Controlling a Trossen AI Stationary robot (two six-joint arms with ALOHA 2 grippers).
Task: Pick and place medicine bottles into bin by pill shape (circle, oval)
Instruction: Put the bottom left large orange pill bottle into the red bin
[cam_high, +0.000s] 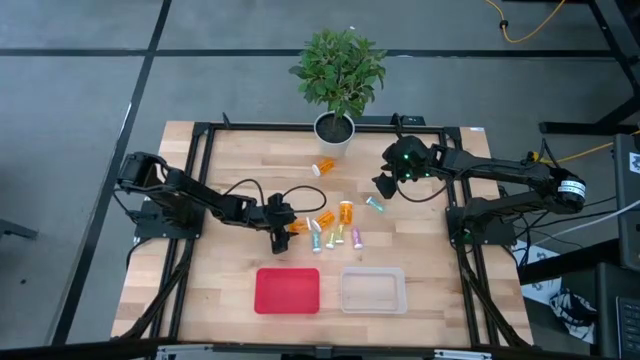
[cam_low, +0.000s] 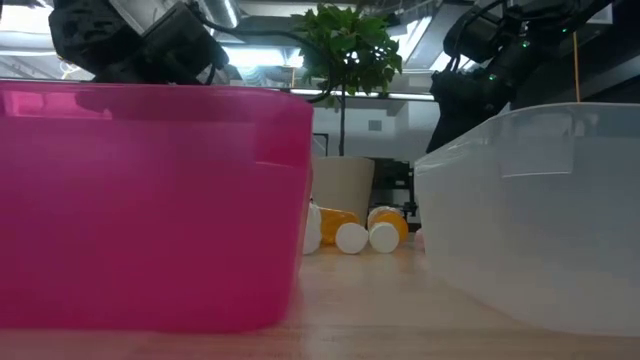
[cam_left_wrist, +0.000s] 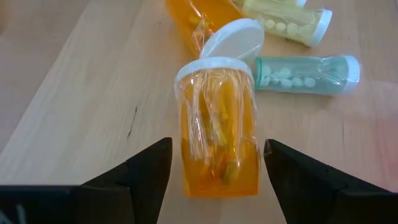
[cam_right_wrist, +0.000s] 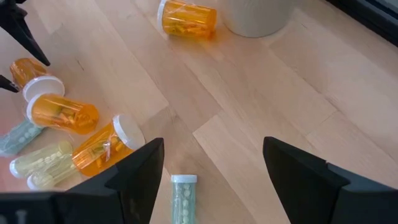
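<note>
My left gripper (cam_high: 279, 238) is low over the table at about nine o'clock of the bottle cluster, fingers (cam_left_wrist: 146, 171) spread part way and holding nothing, with an orange bottle (cam_left_wrist: 219, 127) lying between them, white cap pointing away from me. I judge it light, stiff plastic, smooth and round, so it will want to roll or squirt out; I would close across the middle of the barrel, not the cap. Its cap end nearly touches a second orange bottle's cap (cam_left_wrist: 233, 38), and a teal bottle (cam_left_wrist: 308, 74) lies just beside it at three o'clock.

The rest of the medicine bottles (cam_high: 335, 228) lie mid-table, one stray orange bottle (cam_high: 324, 166) toward twelve o'clock near the plant pot (cam_high: 334, 129). The red bin (cam_high: 287, 291) and the clear bin (cam_high: 373, 290) sit at six o'clock of the cluster.

My right gripper (cam_high: 383, 186) hovers at two o'clock of the cluster, fingers wide apart and empty
</note>
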